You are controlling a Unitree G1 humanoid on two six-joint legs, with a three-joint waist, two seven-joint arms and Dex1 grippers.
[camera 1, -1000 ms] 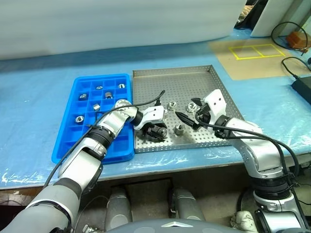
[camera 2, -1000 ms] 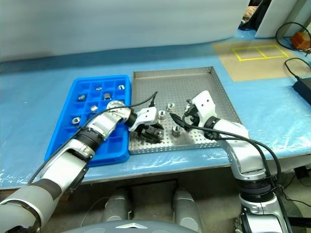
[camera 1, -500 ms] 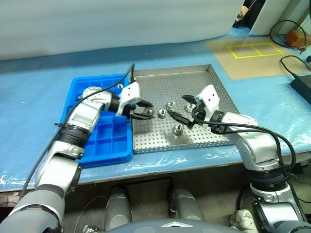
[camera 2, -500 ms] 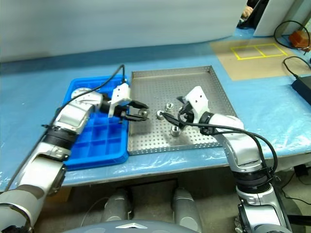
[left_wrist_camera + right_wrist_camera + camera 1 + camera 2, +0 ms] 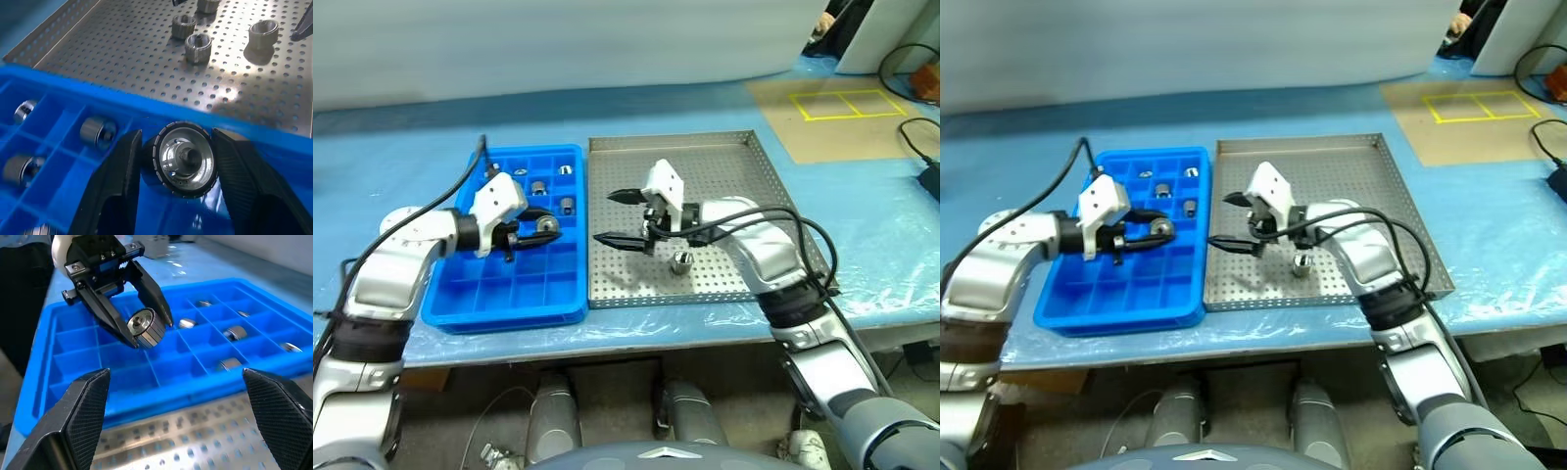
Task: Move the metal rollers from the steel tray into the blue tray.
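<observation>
- Blue plastic sheeting covers the desk [image 5: 401, 157], and on it the blue tray [image 5: 470, 305] lies just beside the steel tray [image 5: 744, 166], their long rims almost touching.
- The left arm comes in from the robot's left side with the elbow bent, its wrist crossing the left rim of the blue tray about midway; the left gripper [image 5: 540, 226] points level toward the steel tray and hangs above the blue tray's middle compartments.
- Its jaws pinch one roller [image 5: 186, 159] by its ribbed side, held clear of the compartments below.
- The right arm reaches from the robot's right, bent at the elbow, its forearm crossing the steel tray toward the blue tray; the right gripper [image 5: 616, 216] points sideways over the steel tray's left half.
- Its jaws are spread wide, one finger high and one low, with nothing between them.
- The head views show one loose roller [image 5: 682, 260] standing on the perforated floor near the right wrist, and several rollers [image 5: 539, 187] resting in the far compartments of the blue tray.
- The left wrist view adds what the right hand partly covers in the head views: a cluster of rollers [image 5: 198, 47] standing on the steel tray's floor, and the held roller's shiny end face with its central hub.
- The right wrist view looks back at the left gripper from across the trays, showing the pinched roller from its other side, above the blue grid.
</observation>
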